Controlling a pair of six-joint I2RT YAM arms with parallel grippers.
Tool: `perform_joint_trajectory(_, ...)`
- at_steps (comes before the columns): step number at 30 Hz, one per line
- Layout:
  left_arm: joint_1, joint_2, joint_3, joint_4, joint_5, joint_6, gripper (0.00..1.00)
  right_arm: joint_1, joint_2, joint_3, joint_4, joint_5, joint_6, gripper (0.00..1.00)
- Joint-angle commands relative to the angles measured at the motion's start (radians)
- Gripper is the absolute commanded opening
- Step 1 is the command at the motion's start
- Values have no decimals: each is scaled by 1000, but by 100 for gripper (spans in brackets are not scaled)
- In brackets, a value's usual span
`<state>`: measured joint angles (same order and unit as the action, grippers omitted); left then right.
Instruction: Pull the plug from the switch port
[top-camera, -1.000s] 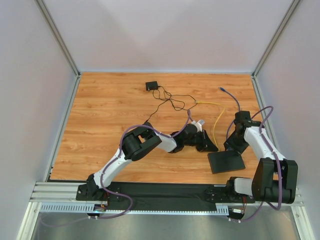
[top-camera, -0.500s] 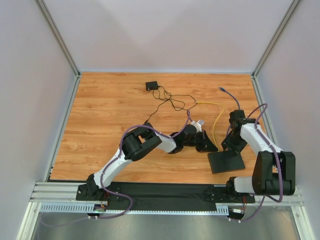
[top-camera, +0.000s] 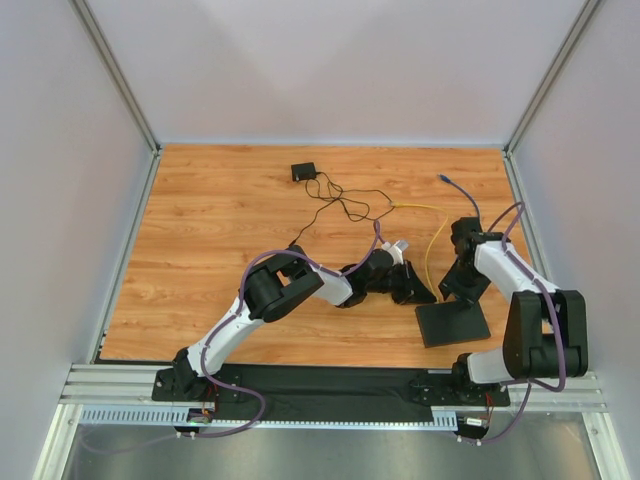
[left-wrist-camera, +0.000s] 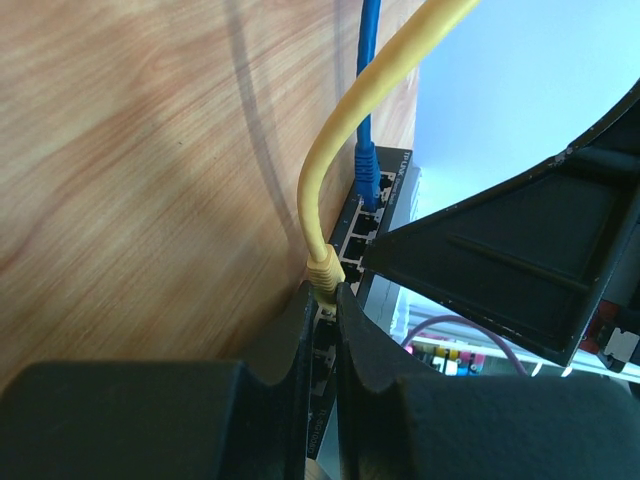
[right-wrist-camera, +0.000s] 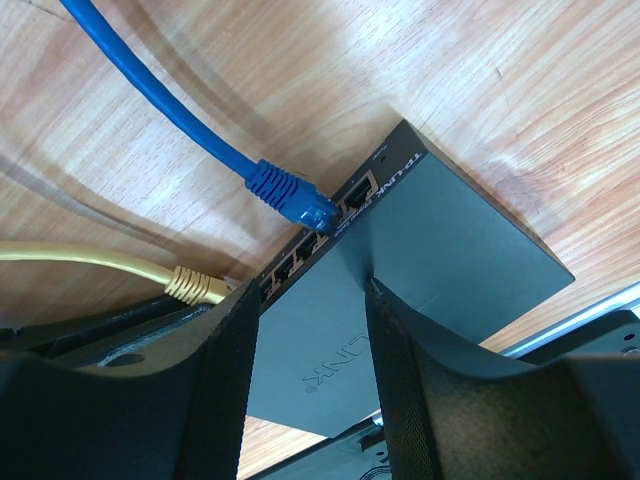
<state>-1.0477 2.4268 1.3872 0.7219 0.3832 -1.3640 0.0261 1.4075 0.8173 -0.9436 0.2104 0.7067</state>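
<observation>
One switch (top-camera: 455, 325) lies flat on the counter (top-camera: 220, 250). Its long axis runs left to right in the overhead view, and its port row (right-wrist-camera: 283, 265) faces away from the arm bases. Two plugs meet that row: a yellow plug (left-wrist-camera: 323, 270) and a blue plug (left-wrist-camera: 366, 180). My left fingers (left-wrist-camera: 290, 340), nearly closed, pinch the yellow plug. My right fingers (right-wrist-camera: 225, 370), about half open, straddle the switch's top and hold nothing. One small adapter (top-camera: 303, 171) lies well beyond the switch.

Flat matte black rectangular switch box (top-camera: 452, 325) pictured at near right of the wooden surface (top-camera: 220, 260), yellow cable plug (left-wrist-camera: 322, 270) and, right of it, blue cable plug (right-wrist-camera: 290, 195) set at its far edge; small black square adapter (top-camera: 303, 172) placed well behind.
</observation>
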Motion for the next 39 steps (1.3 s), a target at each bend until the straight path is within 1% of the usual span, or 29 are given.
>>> perform_joint_trajectory(1,-15,-9,-28,-59,-23,42,0,9,11,28,20,23,13,49)
perform_joint_trajectory(8,-15,-14,-31,-70,-30,39,0,43,16,23,6,37,17,48)
perform_joint_trajectory(11,-14,-15,-16,-116,-32,58,0,51,12,-4,12,27,13,45)
perform_joint_trajectory(14,-14,-18,-11,-122,-36,63,0,54,-1,-39,22,21,10,43)
perform_joint_trajectory(20,-12,-12,-5,-88,-52,54,0,55,-10,-89,42,-6,10,37)
perform_joint_trajectory(24,-14,-23,18,-142,-60,91,0,64,-13,-93,32,-3,19,30)
perform_joint_trajectory(30,-5,-47,15,-182,-87,141,0,70,-5,-106,43,-2,27,29)
perform_joint_trajectory(34,3,-61,16,-208,-107,178,0,81,27,-109,51,4,27,29)
perform_joint_trajectory(39,9,-64,19,-188,-104,191,0,84,36,-107,54,15,25,29)
